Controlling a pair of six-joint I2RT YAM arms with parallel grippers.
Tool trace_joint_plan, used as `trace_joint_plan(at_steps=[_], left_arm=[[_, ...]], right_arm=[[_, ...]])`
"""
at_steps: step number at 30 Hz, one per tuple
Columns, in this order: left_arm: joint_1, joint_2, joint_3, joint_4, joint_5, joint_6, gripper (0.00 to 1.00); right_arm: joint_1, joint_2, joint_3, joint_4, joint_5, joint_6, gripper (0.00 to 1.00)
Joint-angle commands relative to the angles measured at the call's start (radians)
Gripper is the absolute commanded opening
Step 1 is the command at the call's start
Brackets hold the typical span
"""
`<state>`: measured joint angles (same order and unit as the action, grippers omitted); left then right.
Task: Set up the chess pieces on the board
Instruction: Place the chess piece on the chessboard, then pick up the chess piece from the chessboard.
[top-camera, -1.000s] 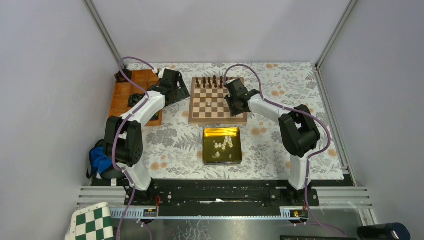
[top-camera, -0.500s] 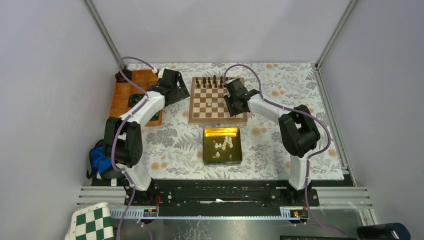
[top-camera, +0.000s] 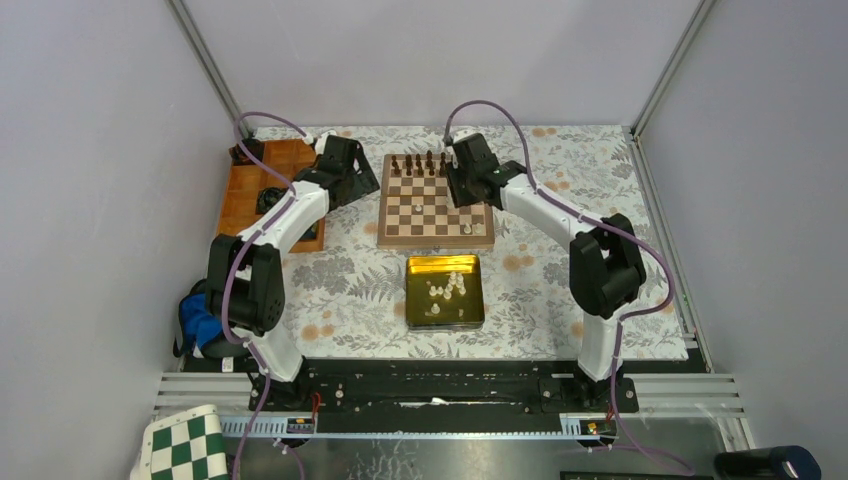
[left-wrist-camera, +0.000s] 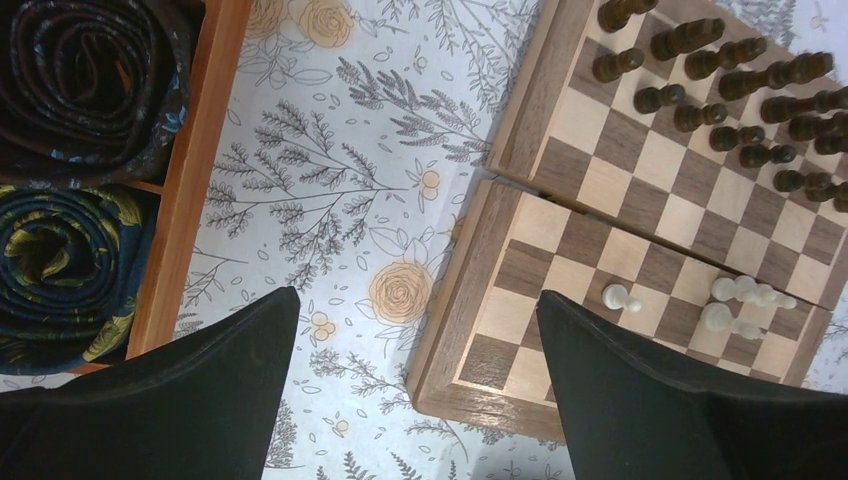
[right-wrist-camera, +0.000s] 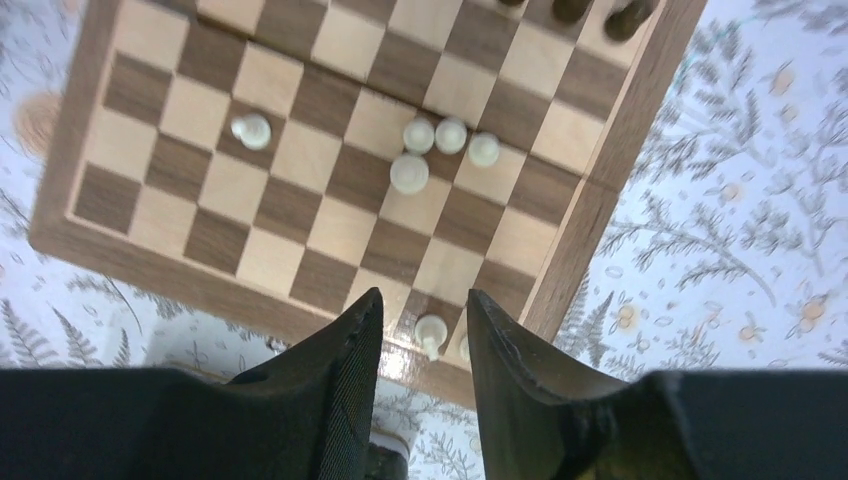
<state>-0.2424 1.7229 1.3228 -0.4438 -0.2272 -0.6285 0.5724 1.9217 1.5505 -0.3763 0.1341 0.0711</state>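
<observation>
1. The right gripper (right-wrist-camera: 424, 300) is now sitting farther up the board (top-camera: 385, 215) than a second ago, having pulled back from the near right corner.
2. A cream piece (right-wrist-camera: 431, 335) is now showing on that corner, where the gripper was covering it before.
3. The right jaws are standing wider apart than they were a second ago.
4. The right gripper is hanging about half open and gripping nothing. One cream piece is standing on the edge row beneath the gap, with another beside it partly hidden by the right-hand finger.
5. Ahead of those fingertips, more cream chess pieces (right-wrist-camera: 409, 172) are standing in a tight group of four, with one alone off to the side. Dark pieces (right-wrist-camera: 629, 16) are lining the far rim.
6. The left gripper (left-wrist-camera: 415, 298) is staying where it was, spread wide and holding nothing. It is hovering over the flowered cloth (left-wrist-camera: 330, 150), with the board's side rim under the gap and the orange tray (left-wrist-camera: 195, 170) outside one finger.
7. Other cream pieces are lying in the gold tin (top-camera: 411, 300), well behind both grippers.
</observation>
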Motion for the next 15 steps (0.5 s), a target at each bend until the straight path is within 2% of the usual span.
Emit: trace_joint_plan(at_steps=[1,9,15], left_arm=[[-0.009,0.011,0.052,0.013,-0.031,-0.009,0.97],[-0.009,0.032,0.075,-0.002,-0.047,0.005,0.99],[-0.008,0.052,0.097,-0.006,-0.045,0.011,0.99]], right_arm=[[-0.037,0.022,0.108,0.015,0.024,-0.013,0.45],[-0.09,0.143,0.228,0.016,-0.013,-0.007,0.55],[-0.105,0.201,0.257,0.02,-0.033,-0.003,0.55]])
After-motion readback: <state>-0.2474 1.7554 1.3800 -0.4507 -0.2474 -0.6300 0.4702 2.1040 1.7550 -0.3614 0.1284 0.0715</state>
